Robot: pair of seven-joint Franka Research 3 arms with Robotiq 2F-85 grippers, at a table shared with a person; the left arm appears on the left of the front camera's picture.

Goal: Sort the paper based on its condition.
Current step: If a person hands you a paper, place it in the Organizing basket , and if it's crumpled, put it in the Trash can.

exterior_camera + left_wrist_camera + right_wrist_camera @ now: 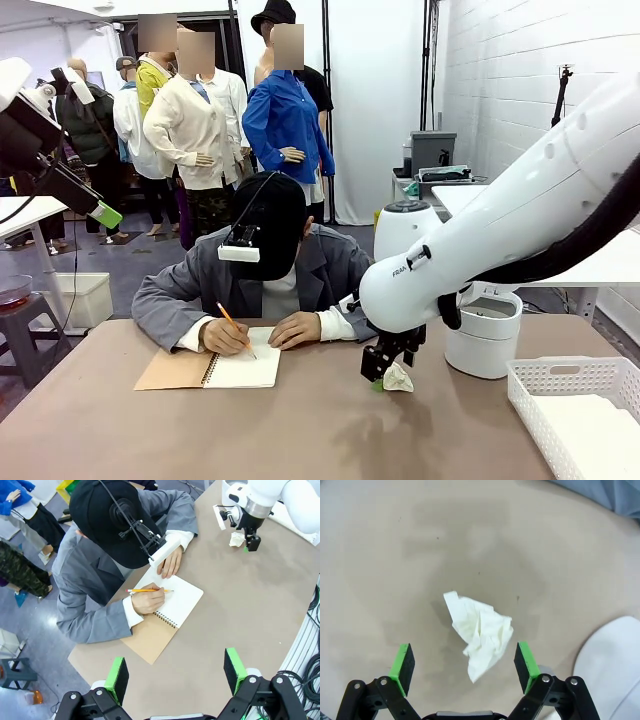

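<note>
On the tan table, right of the middle, a crumpled wad of white paper lies on the bare surface. Directly over it hangs the right gripper, its two fingers spread wide with nothing between them; in the right wrist view the wad sits on the table between the green pads, not visibly touched by either. Seen from the left wrist view, the same gripper points down just beside the wad.

The left gripper is held high above the near left part of the table, its fingers likewise apart and empty; the front view shows one green pad at the upper left.

At the far side a person in a grey jacket leans over a spiral-bound notebook, writing with an orange pencil in one hand while the other hand rests on the page's edge.

At the near right corner stands a white mesh basket with flat white sheets inside. A white bin stands beyond it, right of the wad.
</note>
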